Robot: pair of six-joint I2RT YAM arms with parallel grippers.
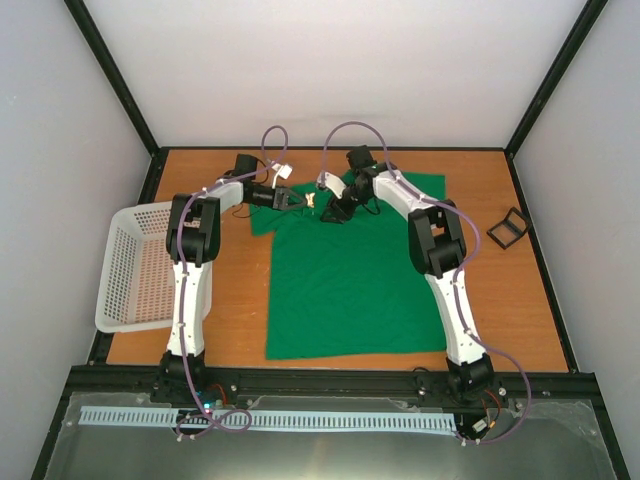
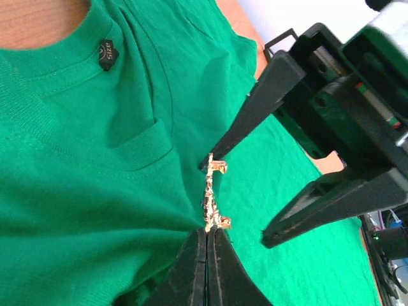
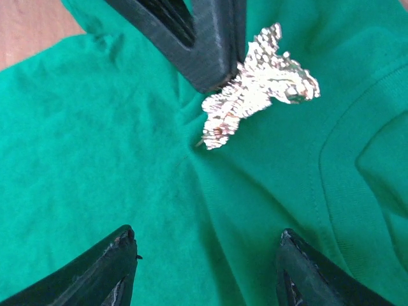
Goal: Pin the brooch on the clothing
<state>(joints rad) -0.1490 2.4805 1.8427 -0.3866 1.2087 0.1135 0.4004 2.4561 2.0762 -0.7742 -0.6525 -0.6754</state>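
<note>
Silvery-white metal, glittering: the brooch (image 3: 258, 86), clamped at one end between the shut fingers of the left gripper (image 2: 208, 233). Held just over the upper chest of the green T-shirt (image 1: 350, 290), not far below the collar.

Long axis in line with the left fingers in the left wrist view, running straight out from their tips toward the right gripper (image 2: 237, 201). Right jaws spread wide, pinching nothing. Upper finger at the brooch's far end, touching it or very nearly; lower finger well clear to the side.

From the right wrist camera, brooch ahead of the open gap and a little off to one side, lying slantwise across it rather than square to the fingers. Fabric puckered into a small fold right under the lower tip of the ornament, with a pin-like point visible there. Possibly caught in the cloth already, but too small to tell.

Left arm plainly the nearer, being the holder; right arm the free one, just beside.

Likely step in hand: working the pin through the cloth. Next move, by this reading: closing the right fingers across the brooch's short axis, or on the fold below, without knocking the piece out of line.
</note>
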